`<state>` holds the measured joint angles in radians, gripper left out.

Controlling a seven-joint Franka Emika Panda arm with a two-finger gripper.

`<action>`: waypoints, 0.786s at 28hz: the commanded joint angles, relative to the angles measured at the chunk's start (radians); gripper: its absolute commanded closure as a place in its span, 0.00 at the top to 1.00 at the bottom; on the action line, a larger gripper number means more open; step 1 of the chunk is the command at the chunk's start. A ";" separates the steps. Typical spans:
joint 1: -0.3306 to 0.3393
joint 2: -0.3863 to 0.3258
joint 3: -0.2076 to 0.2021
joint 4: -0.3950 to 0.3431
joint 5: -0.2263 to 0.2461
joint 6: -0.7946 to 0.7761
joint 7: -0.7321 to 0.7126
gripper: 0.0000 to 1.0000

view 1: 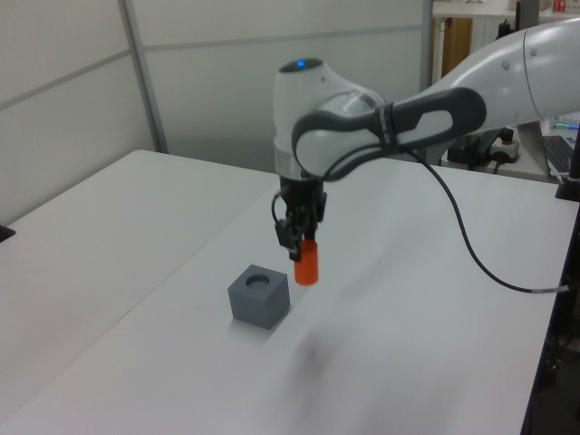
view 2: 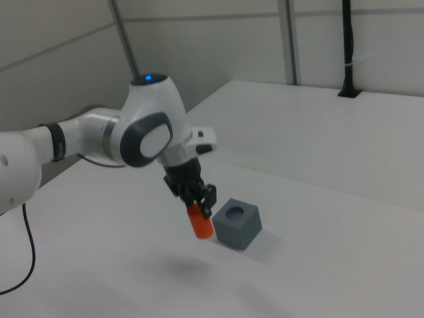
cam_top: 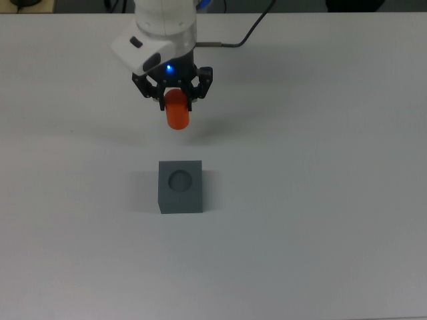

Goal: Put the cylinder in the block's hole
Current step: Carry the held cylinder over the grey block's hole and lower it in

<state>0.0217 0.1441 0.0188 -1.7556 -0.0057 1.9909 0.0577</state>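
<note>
Top view looks straight down on my table point(cam_top: 320, 253). Left and right views sit low, oblique, opposite sides. All three share the block point(cam_top: 180, 186) and my wrist.

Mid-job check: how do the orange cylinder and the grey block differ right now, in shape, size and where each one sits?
The cylinder is bright orange and round; the block is a dark grey cube with a round hole on top. The cylinder is narrower than the block. The cylinder hangs above the table, held in the hand, while the block rests on the table, untouched. Both look matte.
</note>
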 commanded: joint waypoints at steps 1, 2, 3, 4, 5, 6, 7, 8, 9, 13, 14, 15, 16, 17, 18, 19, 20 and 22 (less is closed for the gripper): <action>0.001 0.090 -0.005 0.152 0.001 -0.040 0.024 0.09; 0.001 0.104 -0.005 0.174 0.001 -0.040 0.030 0.09; 0.001 0.120 -0.005 0.197 0.001 -0.040 0.036 0.09; 0.001 0.136 -0.005 0.217 0.001 -0.040 0.042 0.09; 0.000 0.167 -0.005 0.252 0.000 -0.040 0.053 0.09; 0.001 0.182 -0.005 0.268 0.000 -0.038 0.057 0.09; 0.000 0.195 -0.005 0.280 0.000 -0.038 0.060 0.09; 0.001 0.207 -0.005 0.291 -0.002 -0.037 0.062 0.09; 0.001 0.218 -0.005 0.297 -0.005 -0.034 0.062 0.09; 0.003 0.258 -0.003 0.309 -0.010 -0.014 0.086 0.09; 0.003 0.267 -0.003 0.309 -0.010 -0.005 0.099 0.09; 0.003 0.275 -0.002 0.315 -0.010 0.005 0.109 0.09; 0.003 0.279 -0.002 0.323 -0.010 0.014 0.119 0.09; 0.003 0.293 -0.002 0.330 -0.010 0.023 0.126 0.09; 0.003 0.296 -0.002 0.332 -0.010 0.025 0.126 0.09; 0.003 0.299 -0.002 0.332 -0.010 0.028 0.128 0.09; 0.003 0.301 -0.002 0.334 -0.010 0.029 0.128 0.09; 0.003 0.304 -0.002 0.340 -0.010 0.029 0.128 0.09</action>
<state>0.0192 0.4258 0.0190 -1.4583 -0.0066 2.0163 0.1543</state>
